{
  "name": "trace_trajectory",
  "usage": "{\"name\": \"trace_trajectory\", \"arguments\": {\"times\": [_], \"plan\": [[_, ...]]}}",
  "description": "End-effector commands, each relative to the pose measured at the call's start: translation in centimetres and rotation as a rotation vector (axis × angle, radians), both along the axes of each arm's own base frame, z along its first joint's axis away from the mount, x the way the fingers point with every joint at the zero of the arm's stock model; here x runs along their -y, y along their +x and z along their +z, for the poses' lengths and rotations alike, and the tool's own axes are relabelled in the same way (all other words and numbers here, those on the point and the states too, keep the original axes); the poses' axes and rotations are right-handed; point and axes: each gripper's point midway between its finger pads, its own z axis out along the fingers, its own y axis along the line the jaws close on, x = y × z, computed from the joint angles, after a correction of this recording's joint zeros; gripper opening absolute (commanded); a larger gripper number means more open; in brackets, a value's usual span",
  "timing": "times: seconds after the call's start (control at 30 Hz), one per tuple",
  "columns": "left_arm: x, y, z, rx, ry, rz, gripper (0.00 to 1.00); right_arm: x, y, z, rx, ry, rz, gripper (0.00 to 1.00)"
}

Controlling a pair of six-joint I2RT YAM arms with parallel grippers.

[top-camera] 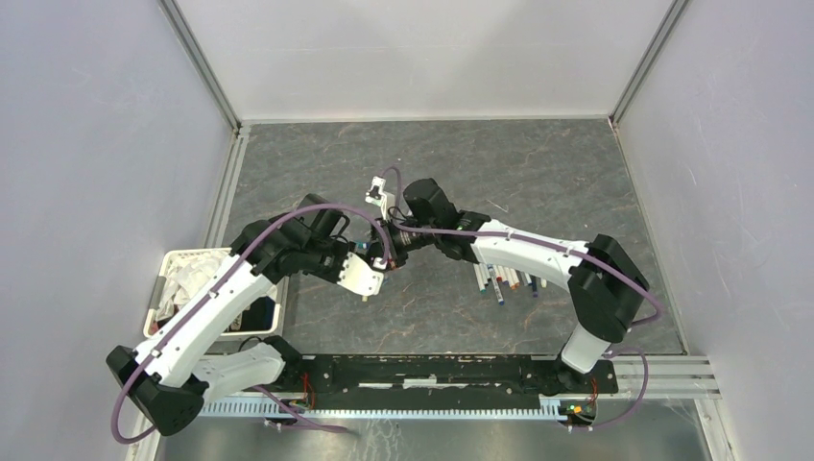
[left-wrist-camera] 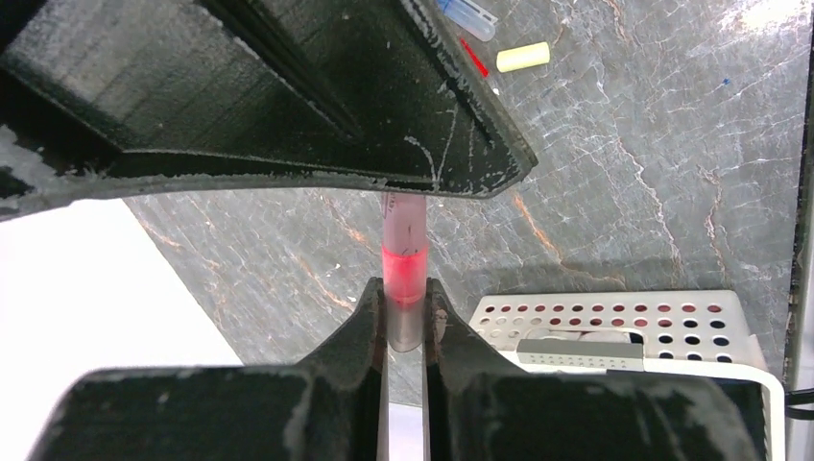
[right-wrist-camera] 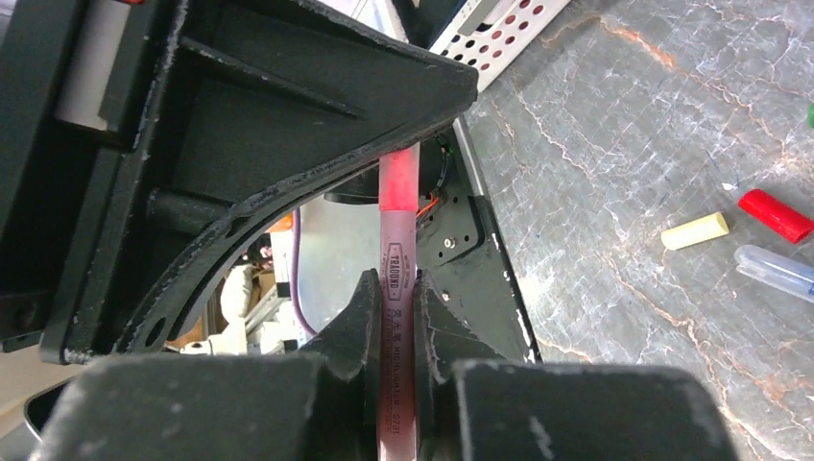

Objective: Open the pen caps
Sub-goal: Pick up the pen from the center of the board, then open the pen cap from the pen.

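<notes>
Both arms meet mid-worktop (top-camera: 461, 173), holding one pen (right-wrist-camera: 397, 182) in the air between them.

Left claw (left-wrist-camera: 404, 293): closed, gripping the pen at its greyish end, with the glowing red band just above the fingertips. Cannot tell if that end is the cap or if it has come off.

Right claw (right-wrist-camera: 396, 283): closed, gripping the same pen on its pale printed barrel. The red part runs up and goes behind the left claw's black body.

The pen runs straight from one claw to the other, off the surface.

Other pens (top-camera: 504, 279): a row lying side by side on the worktop under the right forearm, coloured ends toward the arm bases.

Loose on the worktop in the right wrist view: yellow cap (right-wrist-camera: 696, 230), red cap (right-wrist-camera: 776, 214) just beside it but apart, and a clear-ended pen (right-wrist-camera: 773, 272) near both.

White perforated basket (top-camera: 178, 264) sits at the left edge by the left arm, with stuff inside, too blurred to name.
</notes>
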Motion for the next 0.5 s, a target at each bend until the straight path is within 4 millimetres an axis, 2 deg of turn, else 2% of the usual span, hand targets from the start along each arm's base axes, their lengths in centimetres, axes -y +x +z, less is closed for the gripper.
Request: {"name": "trace_trajectory", "arguments": {"times": [0.0,0.13,0.3,0.47], "plan": [[0.3,0.3,0.5,0.044,0.003,-0.051,0.02,-0.4,0.1,1.4,0.052,0.046,0.037,0.00],[-0.7,1.1,-0.1,0.074,0.076,-0.035,0.02,1.5,-1.1,-0.5,0.052,-0.011,0.053,0.00],[-3.1,3.3,-1.5,0.155,0.251,-0.008,0.02,6.1,-3.3,-3.8,0.025,-0.070,0.048,0.00],[-3.8,5.6,-2.0,0.175,0.284,0.040,0.02,10.6,-4.9,-6.3,0.001,-0.102,0.013,0.00]]}}
